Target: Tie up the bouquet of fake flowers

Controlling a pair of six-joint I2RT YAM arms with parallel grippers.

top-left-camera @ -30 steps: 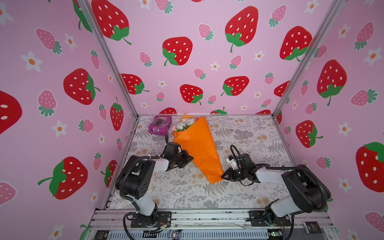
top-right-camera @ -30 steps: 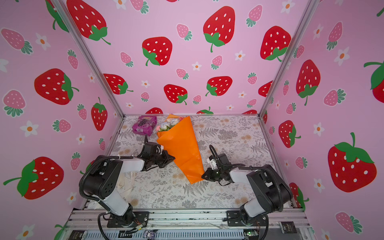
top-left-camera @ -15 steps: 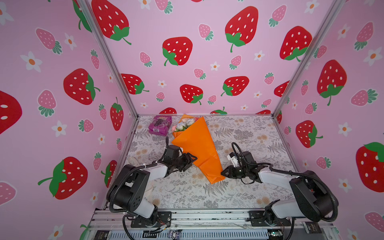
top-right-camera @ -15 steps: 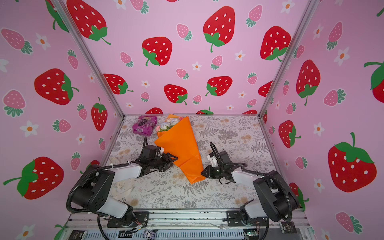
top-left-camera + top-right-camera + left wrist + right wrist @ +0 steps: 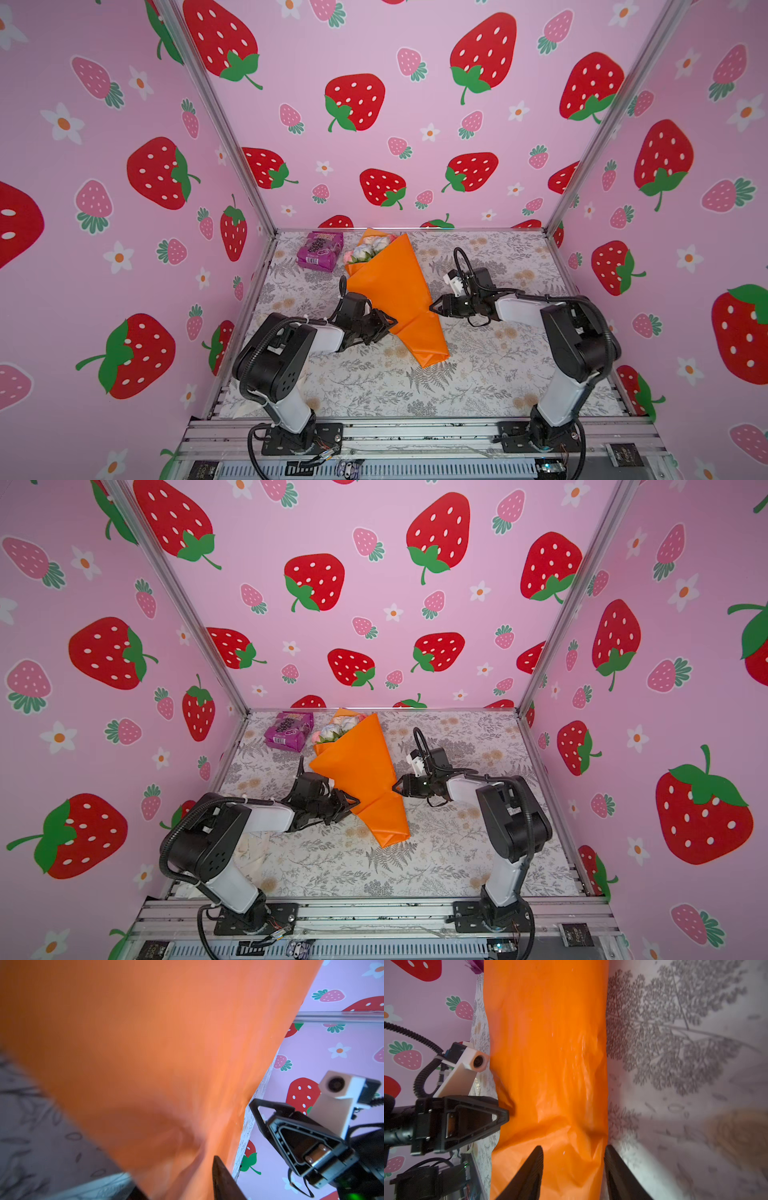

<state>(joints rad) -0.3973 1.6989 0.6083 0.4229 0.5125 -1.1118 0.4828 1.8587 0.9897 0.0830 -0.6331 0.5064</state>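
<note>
The bouquet of fake flowers (image 5: 399, 291) (image 5: 361, 771) lies on the table in an orange paper cone. Its pink and white heads (image 5: 370, 249) point to the back wall and its tip points to the front. My left gripper (image 5: 388, 322) (image 5: 353, 802) is at the cone's left edge, low down. In the left wrist view the left gripper (image 5: 180, 1188) stands open with blurred orange paper between its jaws. My right gripper (image 5: 432, 308) (image 5: 395, 787) is at the cone's right edge. In the right wrist view the right gripper (image 5: 573, 1167) is open astride that paper edge.
A purple snack packet (image 5: 320, 251) (image 5: 289, 731) lies at the back left, just beside the flower heads. A pale cream strip (image 5: 251, 852) shows under the left arm. Strawberry-print walls close three sides, and a metal rail (image 5: 415, 432) runs along the front.
Both grippers have gone from shut to open. The right gripper moved from near the cone's tip back along its right edge. The left gripper slid a little forward along the left edge.
</note>
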